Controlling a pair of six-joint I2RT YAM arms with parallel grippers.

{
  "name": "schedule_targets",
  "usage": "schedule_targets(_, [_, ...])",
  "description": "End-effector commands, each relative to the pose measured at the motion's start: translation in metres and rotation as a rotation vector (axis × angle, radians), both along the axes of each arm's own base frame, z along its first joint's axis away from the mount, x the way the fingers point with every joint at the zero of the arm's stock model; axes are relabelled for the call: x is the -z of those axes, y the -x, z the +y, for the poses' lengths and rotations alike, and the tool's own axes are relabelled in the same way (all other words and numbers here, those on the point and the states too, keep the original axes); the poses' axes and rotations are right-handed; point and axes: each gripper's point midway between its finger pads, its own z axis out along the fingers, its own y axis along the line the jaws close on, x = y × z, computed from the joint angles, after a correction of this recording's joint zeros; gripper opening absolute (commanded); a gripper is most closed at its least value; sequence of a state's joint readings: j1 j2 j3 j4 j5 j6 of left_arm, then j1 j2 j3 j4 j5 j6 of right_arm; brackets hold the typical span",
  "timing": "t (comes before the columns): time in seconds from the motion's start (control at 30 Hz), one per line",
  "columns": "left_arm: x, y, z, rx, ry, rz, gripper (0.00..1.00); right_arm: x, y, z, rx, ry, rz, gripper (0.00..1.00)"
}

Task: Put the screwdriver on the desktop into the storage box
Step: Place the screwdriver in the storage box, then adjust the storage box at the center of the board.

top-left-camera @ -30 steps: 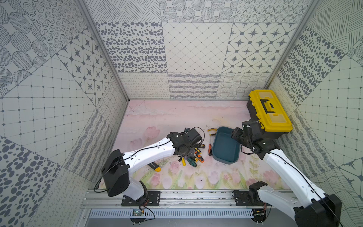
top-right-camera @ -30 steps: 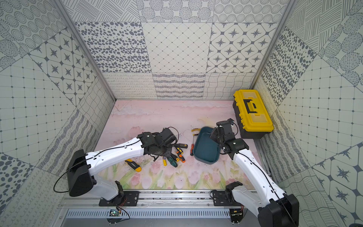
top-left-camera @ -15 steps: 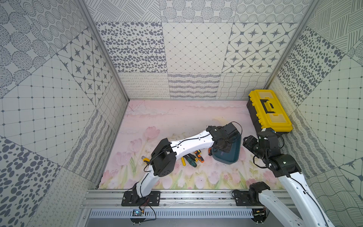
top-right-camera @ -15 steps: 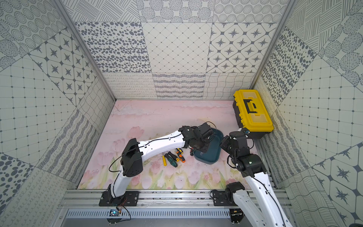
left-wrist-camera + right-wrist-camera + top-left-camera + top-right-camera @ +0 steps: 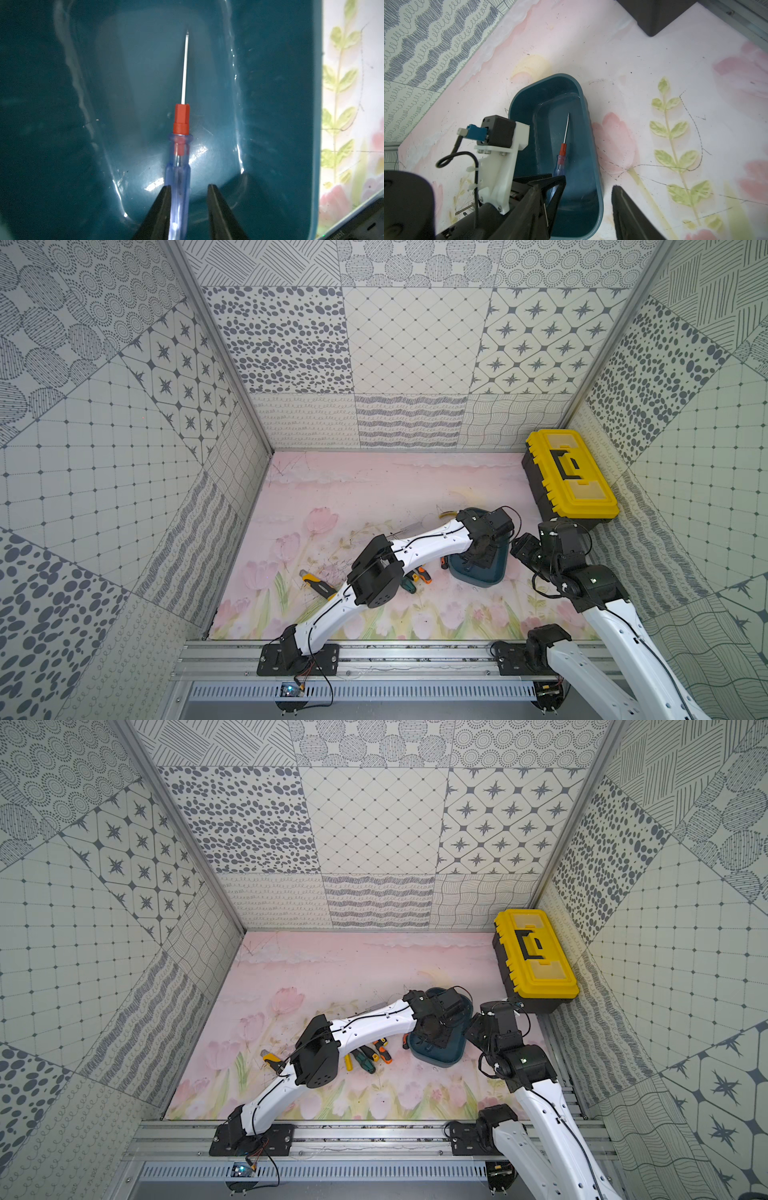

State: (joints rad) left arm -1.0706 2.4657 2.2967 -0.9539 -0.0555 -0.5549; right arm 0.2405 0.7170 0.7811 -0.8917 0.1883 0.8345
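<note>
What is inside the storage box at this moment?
One screwdriver with red collar and clear handle is inside the storage box, the open left claw astride its handle. The handle's end and the floor beneath the claw are covered.

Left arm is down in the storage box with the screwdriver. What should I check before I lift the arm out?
1. The screwdriver is inside the storage box: ok.
2. The left gripper stands open wider than the handle: ok.
3. Handle free of the gripper: cannot tell; it looks pressed against one finger.
4. The right gripper is open and empty: ok.
5. No more screwdrivers on the desktop: not ok; other screwdrivers lie there.
</note>
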Motion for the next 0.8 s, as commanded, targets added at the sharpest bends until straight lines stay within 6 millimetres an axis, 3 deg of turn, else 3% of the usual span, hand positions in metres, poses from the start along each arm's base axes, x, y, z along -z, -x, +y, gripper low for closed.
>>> schedule_targets(0.0, [-0.024,-0.001,0.003,-0.011,0.015,-0.023,0.39,0.002,-0.002,-0.001,-0.011,0.020,0.002,0.61])
schedule_targets(0.2, [-0.089,-0.017,0.016,-0.119,0.160,-0.109,0.40,-0.004,-0.012,0.007,-0.074,0.038,0.012,0.64])
schedule_targets(0.3, [-0.126,-0.031,0.045,-0.240,0.270,-0.165,0.40,-0.004,-0.023,0.026,-0.149,-0.008,0.029,0.61])
schedule_targets(0.37, [-0.139,-0.040,0.075,-0.336,0.316,-0.176,0.40,-0.002,-0.031,0.047,-0.217,-0.039,0.049,0.60])
schedule_targets(0.53, [-0.131,-0.048,0.152,-0.529,0.310,-0.169,0.43,0.002,-0.048,0.108,-0.394,0.050,0.097,0.65])
schedule_targets(0.63, [-0.118,-0.041,0.186,-0.609,0.291,-0.149,0.44,0.020,-0.058,0.124,-0.409,0.084,0.167,0.66])
schedule_targets(0.77, [-0.104,-0.031,0.213,-0.680,0.277,-0.122,0.45,0.044,-0.070,0.139,-0.445,0.094,0.239,0.64])
